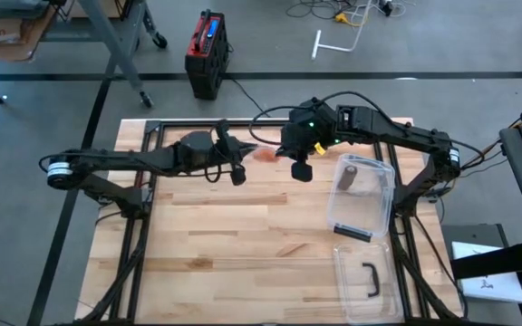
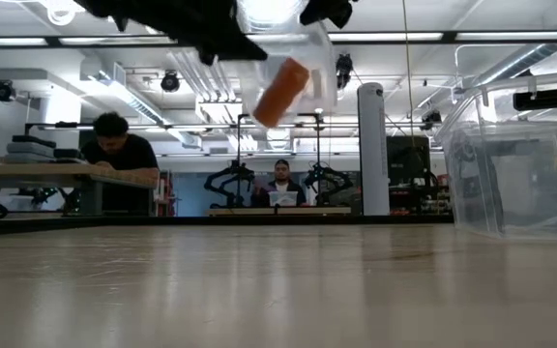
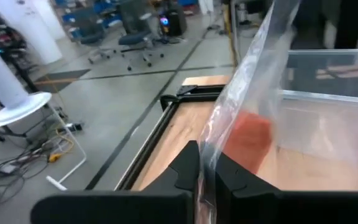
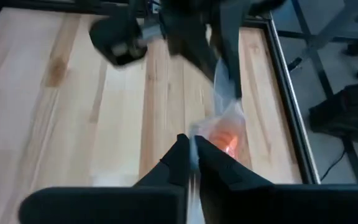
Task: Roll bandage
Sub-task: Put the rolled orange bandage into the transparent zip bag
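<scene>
Between my two claws hangs a clear plastic bag (image 2: 293, 68) with the orange bandage roll (image 2: 280, 92) inside it, held up in the air above the far middle of the wooden table (image 1: 243, 244). My left gripper (image 3: 207, 171) is clamped tight on one edge of the film, fingers pinched together with the plastic running up between them. My right gripper (image 4: 191, 152) is closed on the opposite edge, the orange roll (image 4: 224, 135) dangling just past its fingertips. From above, the roll (image 1: 265, 154) shows as a small orange patch between both arms. To my right stands an open clear container (image 1: 361, 195), and nearer the table's front edge lies its lid (image 1: 368, 281) with a dark handle. Off the table on the floor sits a red and black box (image 1: 207, 54); any writing on it is too small to read. Beyond the table, two people (image 2: 119, 155) sit at desks. Blurred plastic hides the roll's wrapped end.
</scene>
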Controlling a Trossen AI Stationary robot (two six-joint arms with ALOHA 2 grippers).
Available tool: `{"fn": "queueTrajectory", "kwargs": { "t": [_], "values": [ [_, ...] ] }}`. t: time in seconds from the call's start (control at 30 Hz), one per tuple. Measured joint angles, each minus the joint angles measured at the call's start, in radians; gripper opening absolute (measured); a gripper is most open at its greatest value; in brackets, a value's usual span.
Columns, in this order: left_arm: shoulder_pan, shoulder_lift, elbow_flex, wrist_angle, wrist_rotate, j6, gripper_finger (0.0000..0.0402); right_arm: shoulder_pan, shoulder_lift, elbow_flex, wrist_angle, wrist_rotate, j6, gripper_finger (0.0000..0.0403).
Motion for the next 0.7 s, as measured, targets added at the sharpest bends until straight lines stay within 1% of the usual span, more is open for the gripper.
{"fn": "queueTrajectory", "kwargs": {
  "t": [0.07, 0.17, 0.3, 0.4, 0.5, 0.63, 0.7],
  "values": [
    [-0.016, -0.03, 0.046, -0.101, 0.027, 0.017, 0.0003, 0.013, -0.005, 0.0, -0.001, 0.0, 0.008, 0.0032],
    [-0.039, -0.073, 0.082, -0.231, 0.045, 0.036, 0.0001, 0.035, -0.019, 0.0, -0.016, 0.003, -0.009, 0.0071],
    [-0.049, -0.143, 0.091, -0.292, 0.047, 0.033, 0.0001, 0.041, -0.048, 0.0, -0.064, 0.02, -0.014, 0.0136],
    [-0.054, -0.197, 0.09, -0.306, 0.081, 0.027, 0.0, 0.05, -0.087, -0.012, -0.056, 0.026, -0.046, 0.0176],
    [-0.073, -0.243, 0.084, -0.307, 0.1, 0.026, 0.0, 0.084, -0.136, -0.083, 0.012, 0.063, -0.072, 0.0192],
    [-0.103, -0.293, 0.083, -0.298, 0.109, 0.027, 0.0, 0.115, -0.175, -0.227, 0.151, 0.084, -0.089, 0.0189],
    [-0.113, -0.309, 0.082, -0.299, 0.11, 0.025, 0.0, 0.13, -0.183, -0.297, 0.248, 0.087, -0.088, 0.0185]
  ]
}}
